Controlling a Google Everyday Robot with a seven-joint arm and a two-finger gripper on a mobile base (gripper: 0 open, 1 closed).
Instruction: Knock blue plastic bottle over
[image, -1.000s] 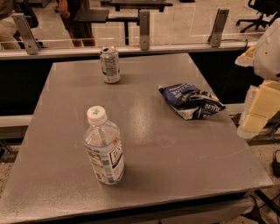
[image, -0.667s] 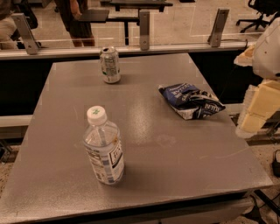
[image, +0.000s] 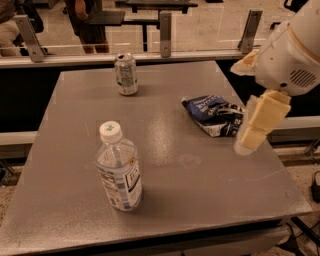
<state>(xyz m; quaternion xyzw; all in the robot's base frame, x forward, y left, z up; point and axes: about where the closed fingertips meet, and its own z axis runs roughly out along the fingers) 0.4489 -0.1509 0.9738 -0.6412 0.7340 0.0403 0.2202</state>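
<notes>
The blue plastic bottle (image: 119, 169) stands upright on the near left part of the grey table (image: 165, 170). It is clear, with a white cap bearing a green mark and a white-and-blue label. My gripper (image: 246, 145) hangs from the white arm (image: 290, 55) at the right, above the table's right side, just right of the snack bag. It is well to the right of the bottle and does not touch it.
A silver-green drink can (image: 126, 74) stands at the far left of the table. A dark blue snack bag (image: 215, 115) lies at the right middle. A metal rail with glass (image: 165, 30) runs behind the table; people stand beyond it.
My arm and gripper have moved left, from beyond the table's right edge to over its right side near the snack bag. The bottle, can and bag have not moved.
</notes>
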